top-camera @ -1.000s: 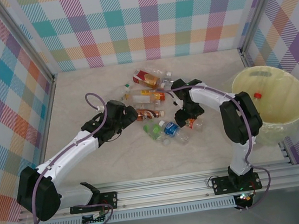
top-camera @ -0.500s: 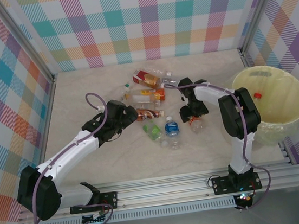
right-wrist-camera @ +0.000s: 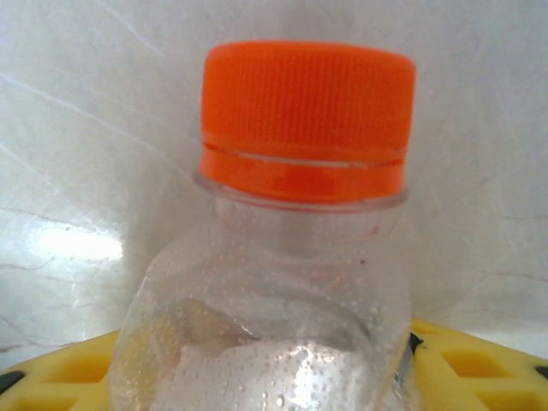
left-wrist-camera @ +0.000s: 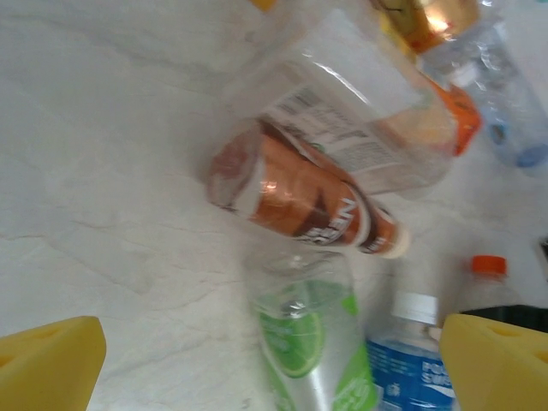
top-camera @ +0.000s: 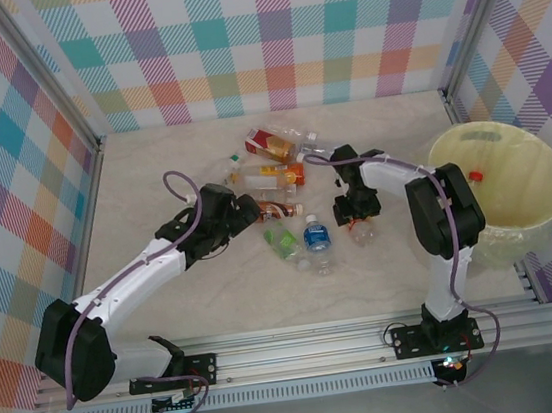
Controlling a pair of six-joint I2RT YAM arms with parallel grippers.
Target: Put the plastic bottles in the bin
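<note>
Pickup is proceeding: the right gripper [top-camera: 352, 215] is closing around the orange-capped bottle [right-wrist-camera: 304, 214], next needing a lift toward the bin [top-camera: 507, 244], while the left gripper [left-wrist-camera: 272, 364] is hovering wide open, empty.

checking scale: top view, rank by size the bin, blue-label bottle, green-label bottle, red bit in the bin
1. bin
2. blue-label bottle and green-label bottle, about alike
3. red bit, smallest

Pastel plaid walls [top-camera: 275, 35] close in the back and both sides, with bare metal posts [top-camera: 60, 92] running down the corners. The bench [top-camera: 151, 171] is a pale, marbled cream under even light, edged nearest me by a slotted aluminium rail [top-camera: 304, 349].
</note>
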